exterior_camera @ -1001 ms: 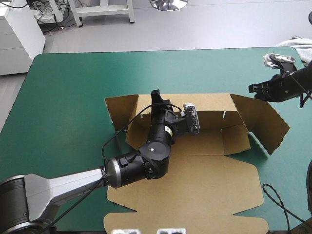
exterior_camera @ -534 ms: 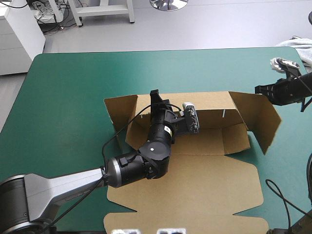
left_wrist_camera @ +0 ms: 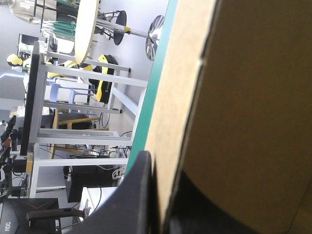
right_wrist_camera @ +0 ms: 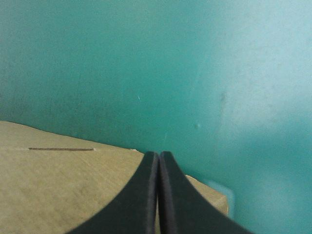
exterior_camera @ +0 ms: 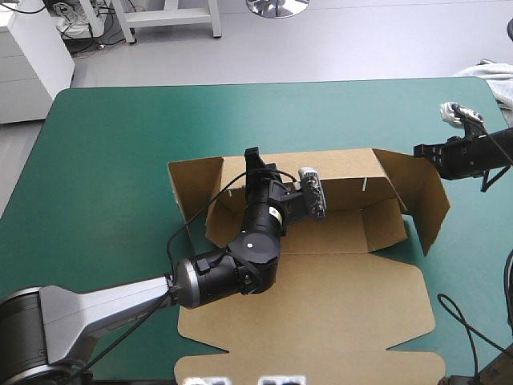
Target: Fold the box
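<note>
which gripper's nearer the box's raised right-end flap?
Right. The right gripper is at the flap's far top corner. The left gripper is on the back wall, well to the flap's left.

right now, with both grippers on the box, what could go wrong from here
The right gripper is shut and only touches the top corner of the box's right end flap; the flap could slip away or crease off its fold line if swung inward. The left gripper clamps the raised back wall toward its left end, so a push on the flap may drag or twist the whole sheet on the teal-green cover.
</note>
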Robot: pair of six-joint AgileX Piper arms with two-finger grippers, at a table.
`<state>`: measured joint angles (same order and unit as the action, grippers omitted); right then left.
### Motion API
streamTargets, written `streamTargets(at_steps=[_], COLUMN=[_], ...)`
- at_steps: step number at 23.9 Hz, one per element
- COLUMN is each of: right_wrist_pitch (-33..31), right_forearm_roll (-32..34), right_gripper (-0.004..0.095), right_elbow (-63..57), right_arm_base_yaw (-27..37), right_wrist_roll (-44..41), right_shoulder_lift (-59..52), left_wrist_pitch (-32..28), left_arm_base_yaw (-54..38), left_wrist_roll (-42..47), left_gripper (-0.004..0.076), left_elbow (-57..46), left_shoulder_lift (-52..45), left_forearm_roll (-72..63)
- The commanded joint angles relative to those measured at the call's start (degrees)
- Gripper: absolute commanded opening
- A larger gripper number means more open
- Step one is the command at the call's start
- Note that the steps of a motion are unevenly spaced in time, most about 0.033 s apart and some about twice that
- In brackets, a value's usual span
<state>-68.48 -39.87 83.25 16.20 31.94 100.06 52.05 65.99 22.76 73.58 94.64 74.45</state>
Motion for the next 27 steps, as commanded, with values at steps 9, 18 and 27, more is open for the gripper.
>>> streamTargets(at_steps=[9,18,27], right_wrist_pitch=[-3.56,6.71,14.30], right_forearm_roll=[-11.30,-16.09,-20.94], right_gripper=[-0.0019,-0.0017,-0.0016], right_elbow=[-15.54,-27.63,-35.67], right_arm_base_yaw=[-0.08,0.03,-0.36], right_wrist_roll=[11.85,24.21,38.32], right_shoulder_lift=[-12.01,-24.87,-30.03], left_wrist_pitch=[-1.35,-1.87,-3.48], left_arm_base_yaw=[0.26,0.26,0.26], left_wrist_roll=[2.10,-1.30,-1.30], left_gripper=[-0.0010,-0.0010,-0.0010], left_elbow=[1.31,1.31,1.31], left_shoulder_lift=[-2.48,1.02,2.81], left_forearm_roll=[-0.32,-3.07,-3.07])
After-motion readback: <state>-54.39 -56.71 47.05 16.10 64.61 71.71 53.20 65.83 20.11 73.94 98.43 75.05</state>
